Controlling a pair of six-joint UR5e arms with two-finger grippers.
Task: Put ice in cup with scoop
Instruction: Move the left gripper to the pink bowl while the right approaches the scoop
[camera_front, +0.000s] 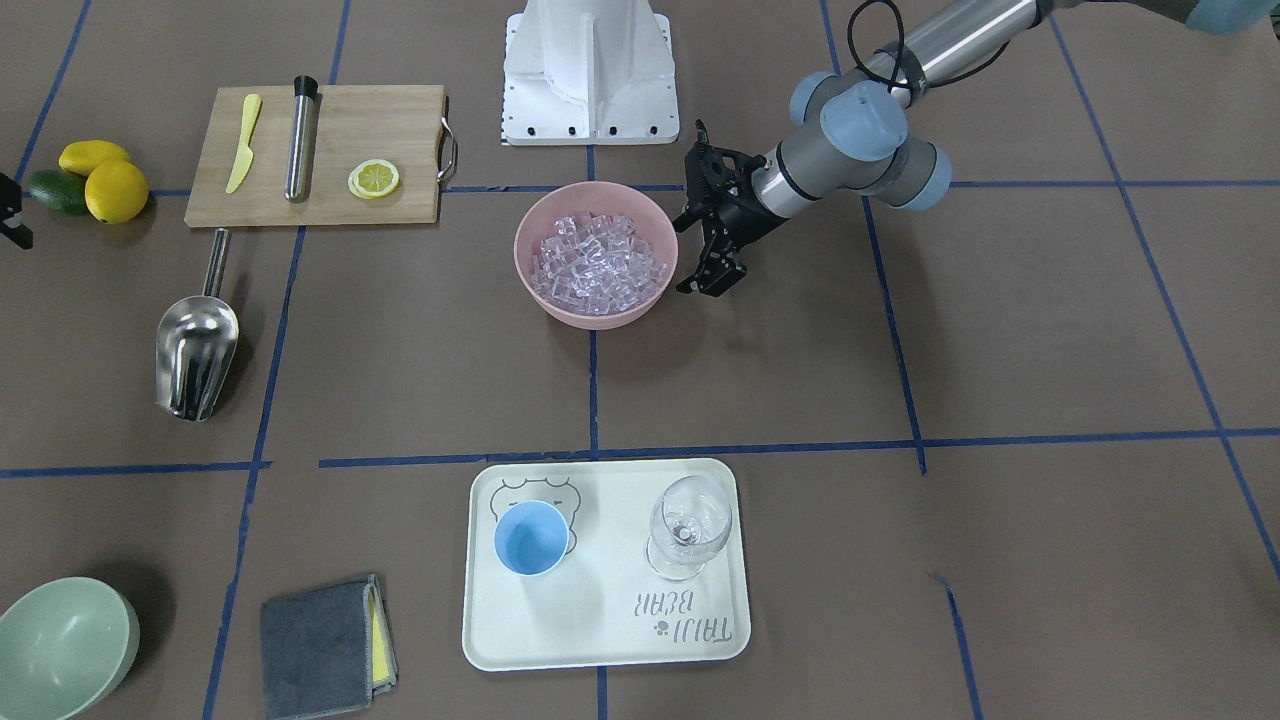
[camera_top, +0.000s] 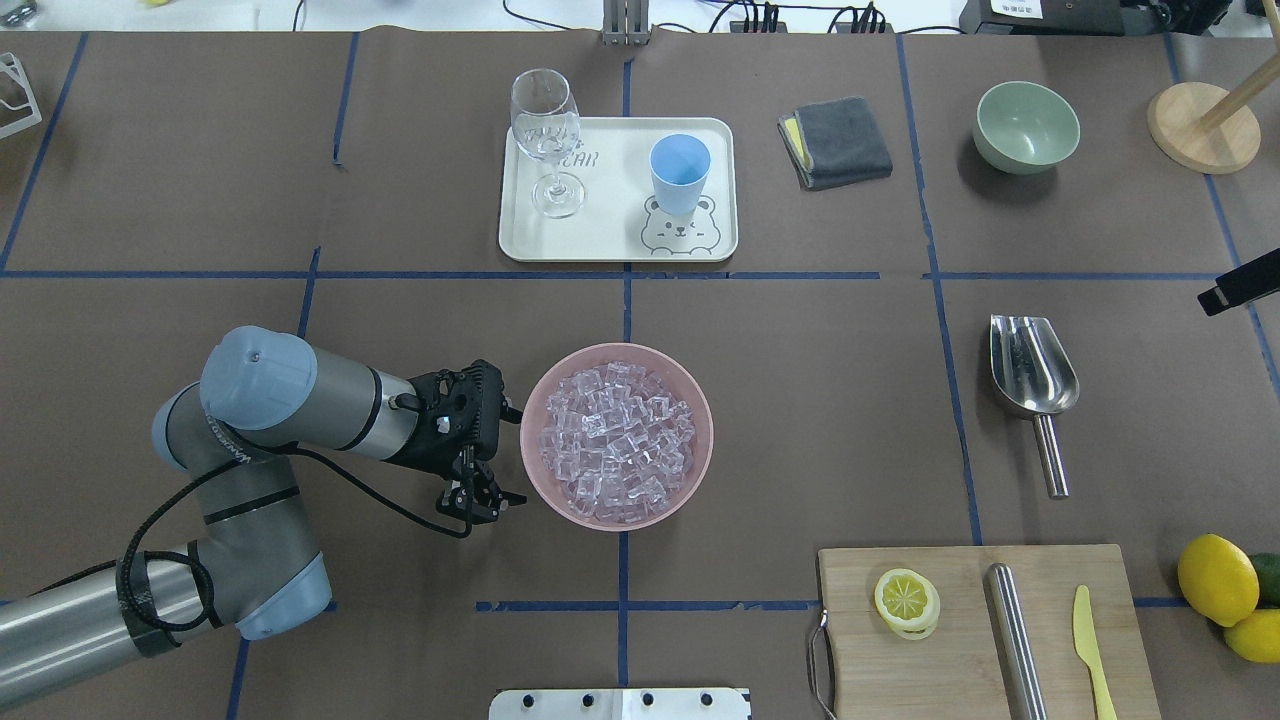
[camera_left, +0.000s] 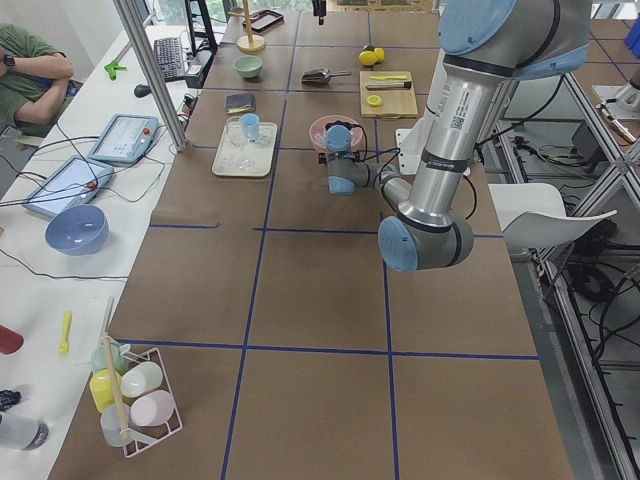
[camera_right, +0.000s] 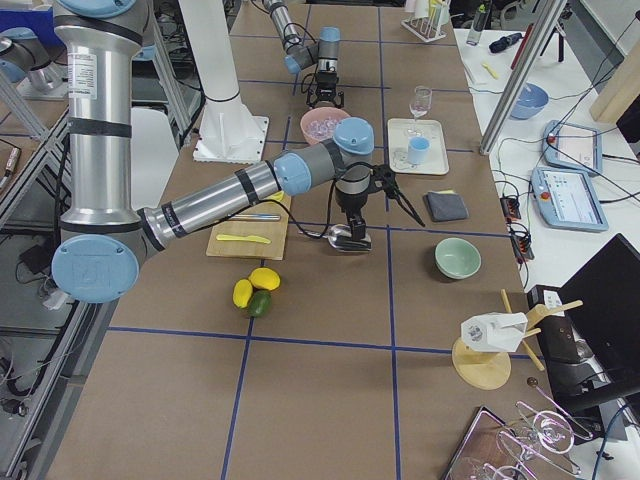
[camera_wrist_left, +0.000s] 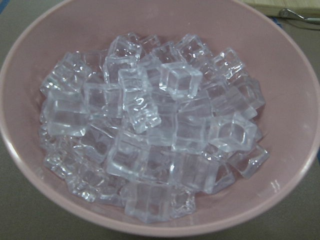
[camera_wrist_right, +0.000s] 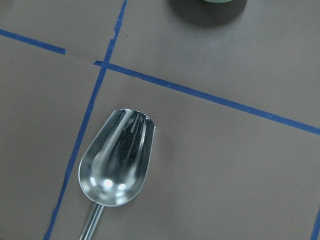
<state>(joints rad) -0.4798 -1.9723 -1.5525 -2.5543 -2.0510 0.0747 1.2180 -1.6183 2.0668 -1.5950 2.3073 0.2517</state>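
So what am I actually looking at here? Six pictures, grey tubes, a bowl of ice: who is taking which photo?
The grey tubes are two robot arms, each ending in a two-finger gripper. All six pictures show one moment: four fixed cameras (facing the robot, over its shoulders, one at each end of the table) and one camera on each wrist. The left gripper stands open beside the pink bowl of ice, which fills its wrist view; it holds nothing. The right gripper hangs over the scoop, which lies on the table and shows in that wrist view; it is open too. The blue cup stands empty on a tray beside a wine glass. Also out: a cutting board, lemons, a cloth and a green bowl.
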